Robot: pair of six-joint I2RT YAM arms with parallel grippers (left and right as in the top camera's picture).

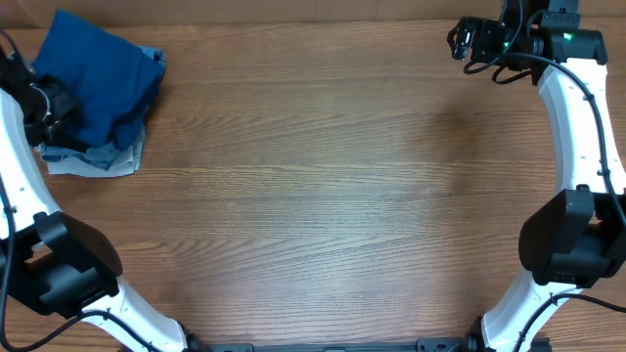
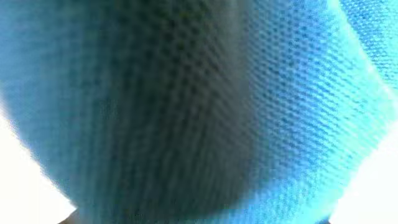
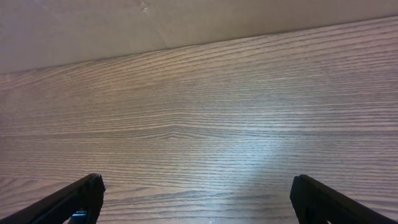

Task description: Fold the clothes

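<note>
Over in the far left corner of the tabletop (image 1: 323, 196) sits the laundry: a blue garment (image 1: 98, 83), bunched and rumpled, heaped on top of a pale denim-coloured piece (image 1: 110, 161) that peeks out along the pile's near side. Only the pale piece here is lying flat.

The left fingers (image 1: 49, 106) are right at the pile's left side, pressed up against the blue cloth. From the left wrist it's wall-to-wall blue knit fabric (image 2: 186, 112), so close that the weave is blurred, and the fingers themselves are hidden. Whether they are spread or clamped on the cloth, I cannot tell.

Across the tabletop, the right fingers (image 1: 462, 39) hang over the far right corner, well apart from the clothes. The right wrist view settles their state: the two dark fingers (image 3: 81, 198) stand wide apart at the bottom corners of the picture, nothing between them, only bare wood grain below. A plain beige surface (image 3: 124, 25) runs behind the far edge.

The whole middle of the tabletop is wood, lit brightest toward the centre.
</note>
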